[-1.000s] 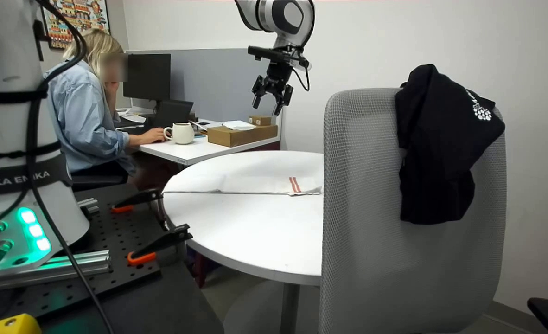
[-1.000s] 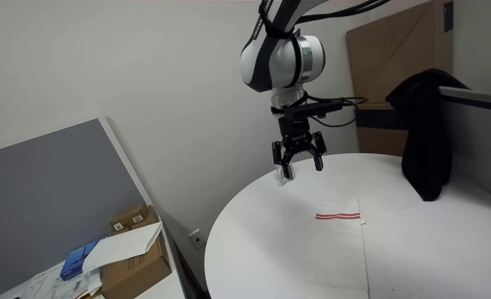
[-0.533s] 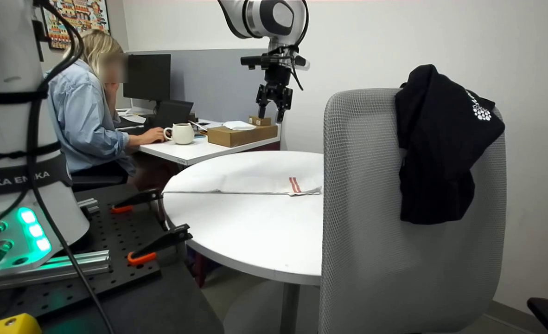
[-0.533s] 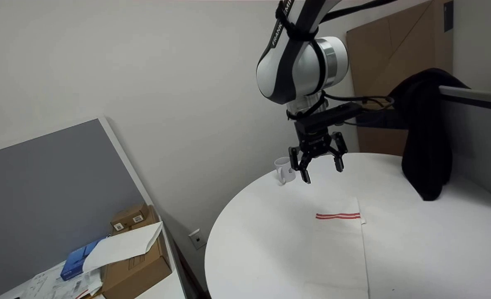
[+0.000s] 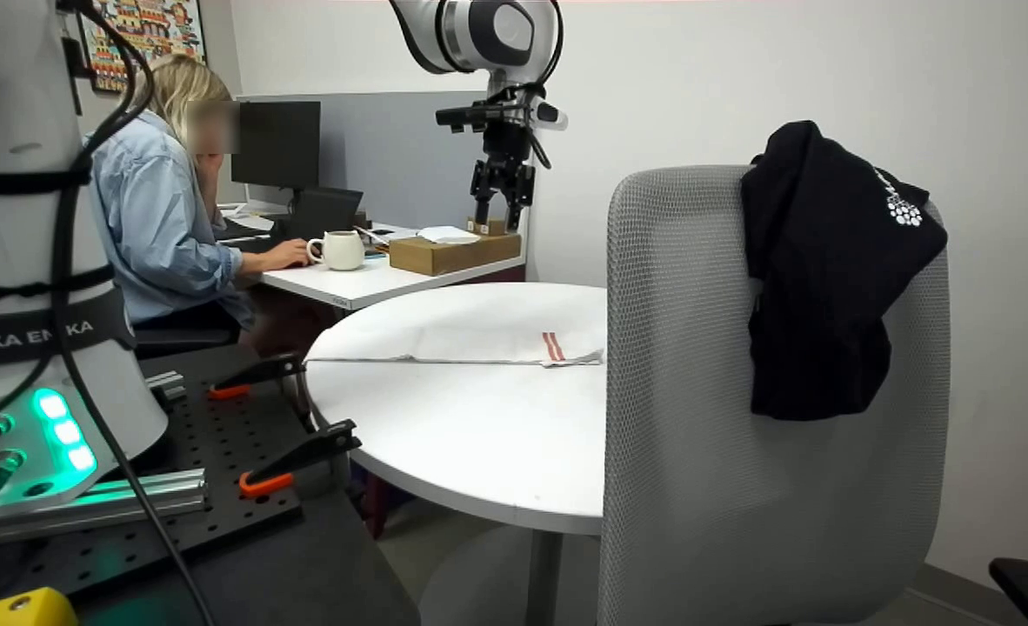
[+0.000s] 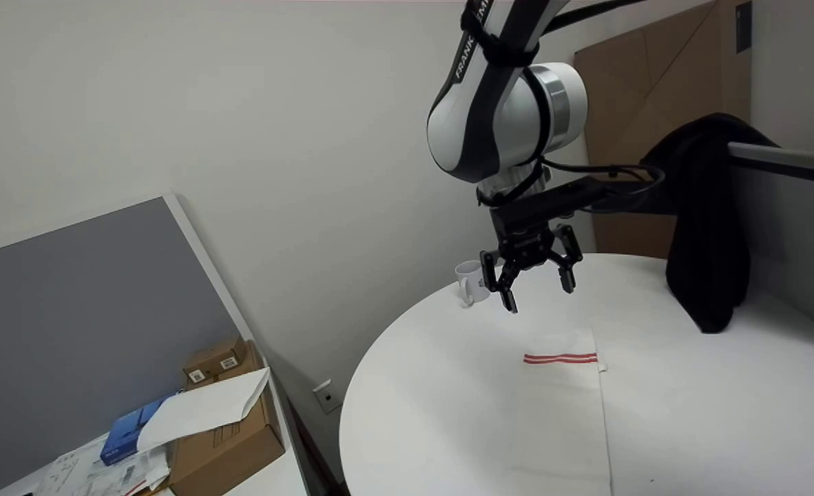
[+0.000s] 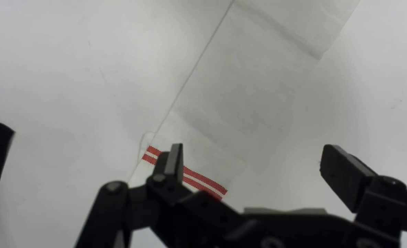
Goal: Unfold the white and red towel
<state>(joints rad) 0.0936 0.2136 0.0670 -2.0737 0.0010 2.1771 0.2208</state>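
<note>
Slightly lower now, the gripper (image 6: 539, 301) hangs empty, jaws apart; the towel (image 7: 241, 91) lies flat lengthwise (probably still doubled), so widthwise unfolding seemingly remains.

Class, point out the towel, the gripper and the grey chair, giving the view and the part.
Towel (image 7: 246, 86): in the wrist view, plain white middle.
Gripper (image 6: 539, 295): in an exterior view, midway between its fingertips.
Grey chair (image 5: 766, 487): in an exterior view, mesh backrest.

The round white table (image 6: 414, 406) carries a white towel (image 6: 562, 420) (red-striped) and an upright mug (image 6: 472, 282).
</note>
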